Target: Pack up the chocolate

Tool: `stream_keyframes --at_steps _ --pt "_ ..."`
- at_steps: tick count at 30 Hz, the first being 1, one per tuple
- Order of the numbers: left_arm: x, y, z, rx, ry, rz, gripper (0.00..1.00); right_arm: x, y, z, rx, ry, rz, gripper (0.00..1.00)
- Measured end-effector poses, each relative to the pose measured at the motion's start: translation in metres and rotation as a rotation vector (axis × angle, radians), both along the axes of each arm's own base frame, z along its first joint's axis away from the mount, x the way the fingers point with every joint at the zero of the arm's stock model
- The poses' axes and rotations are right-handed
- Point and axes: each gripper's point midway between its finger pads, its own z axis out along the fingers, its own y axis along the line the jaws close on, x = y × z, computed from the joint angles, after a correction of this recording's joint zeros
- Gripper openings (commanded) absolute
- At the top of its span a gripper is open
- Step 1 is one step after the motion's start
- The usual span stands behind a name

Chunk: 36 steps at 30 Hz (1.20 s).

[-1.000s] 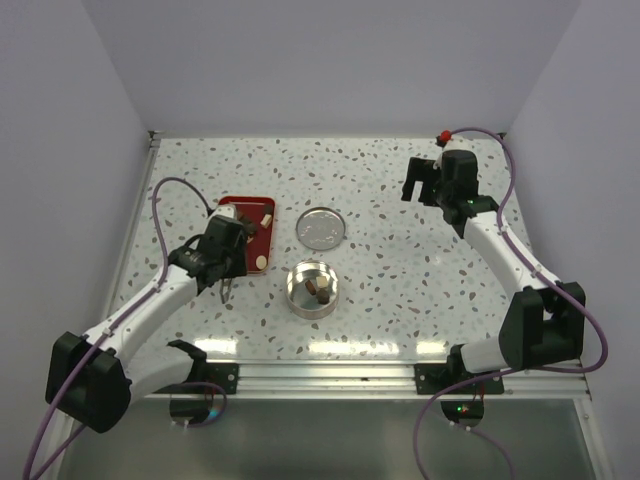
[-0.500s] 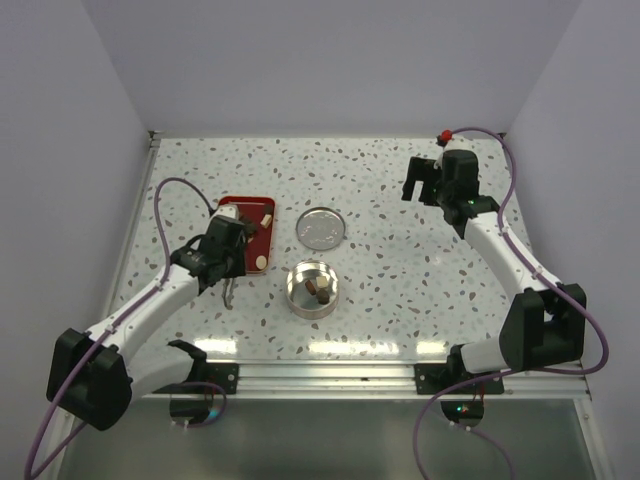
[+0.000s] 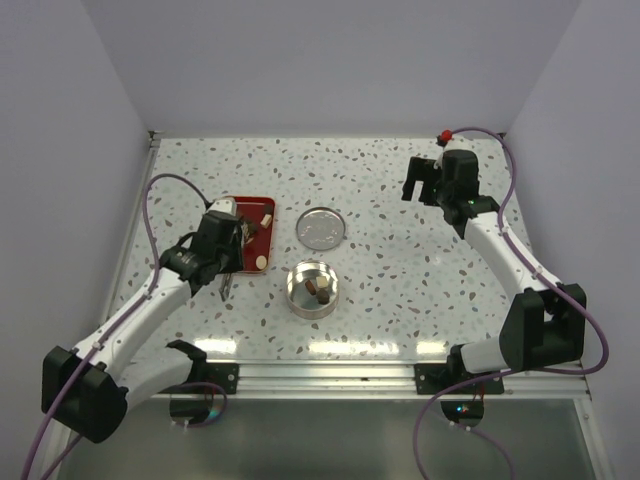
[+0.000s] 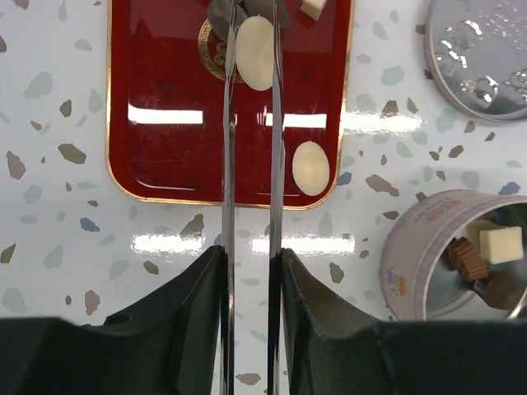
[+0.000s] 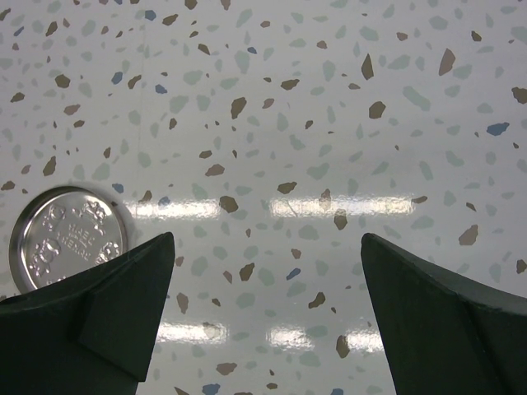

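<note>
- At the left wrist view's top centre, left gripper [image 4: 253,20] narrow, flanking a pale chocolate [image 4: 254,53]; grip unclear.
- Upper right overhead, right gripper [image 3: 418,182] spread wide.

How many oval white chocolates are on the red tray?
2: one oval between the left pincer's fingers, another by the tray's near right corner. More may hide behind the pincer.

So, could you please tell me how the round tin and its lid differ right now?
The tin has upright walls and stands open; the lid is a flat disc lying apart from it, farther back. The tin holds a few chocolate pieces, brown and pale; the lid carries nothing. The lid's face is embossed; the tin's wall shows faint print. Both are round and silvery.
</note>
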Motion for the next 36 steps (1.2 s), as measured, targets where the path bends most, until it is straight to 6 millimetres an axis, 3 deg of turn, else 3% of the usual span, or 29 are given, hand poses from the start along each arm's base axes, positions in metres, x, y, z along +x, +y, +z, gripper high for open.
stream_keyframes --at_steps 5,9,17,25,36 --pt "-0.001 -0.015 0.017 -0.059 -0.034 -0.086 0.35 0.000 0.001 0.000 0.004 0.001 0.007 0.99" --pt "-0.007 -0.029 0.020 -0.089 -0.029 -0.171 0.35 0.000 0.003 0.000 0.008 0.001 0.013 0.99" --pt "-0.027 -0.073 0.034 -0.119 -0.032 -0.363 0.35 0.001 0.003 0.004 0.011 -0.003 0.014 0.99" --pt "-0.043 -0.081 0.064 -0.192 -0.095 -0.425 0.35 0.001 0.004 0.006 0.015 -0.007 0.014 0.99" --pt "-0.082 -0.095 0.066 -0.292 -0.045 -0.568 0.36 0.002 0.004 0.006 0.021 -0.007 0.010 0.99"
